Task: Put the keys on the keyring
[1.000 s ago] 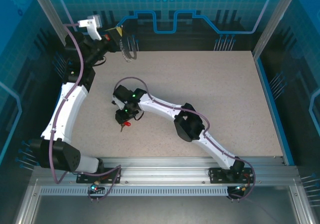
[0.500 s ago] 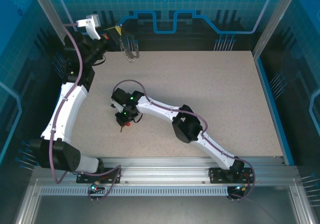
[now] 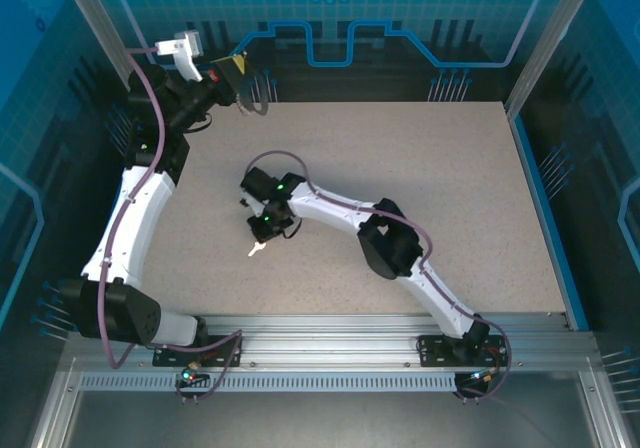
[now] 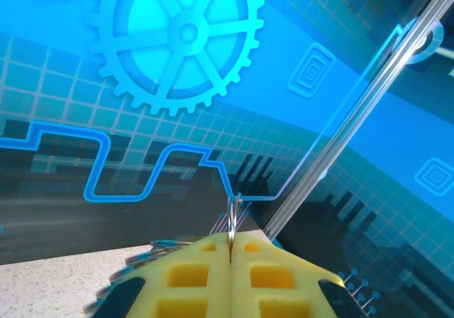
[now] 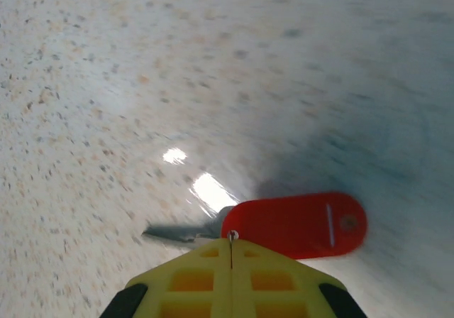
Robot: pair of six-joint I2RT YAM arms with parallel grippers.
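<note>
1. Your top camera sits high above and behind the robot and faces forward and down. From well back, it takes in the whole table (image 3: pixel 450 188) and the back wall (image 3: pixel 330 8).
2. Your left wrist camera looks out along the left gripper (image 4: pixel 231 241), roughly level, towards the back wall. The fingertips sit right at its bottom edge.
3. Your right wrist camera looks steeply down past the right gripper (image 5: pixel 232 243), very near the table.
4. Top and left wrist views share the wall's blue line pattern, the table's far right corner and the keyring (image 3: pixel 258 96).
5. Top and right wrist views share the table patch left of centre, where you see the key (image 5: pixel 294 224).
</note>
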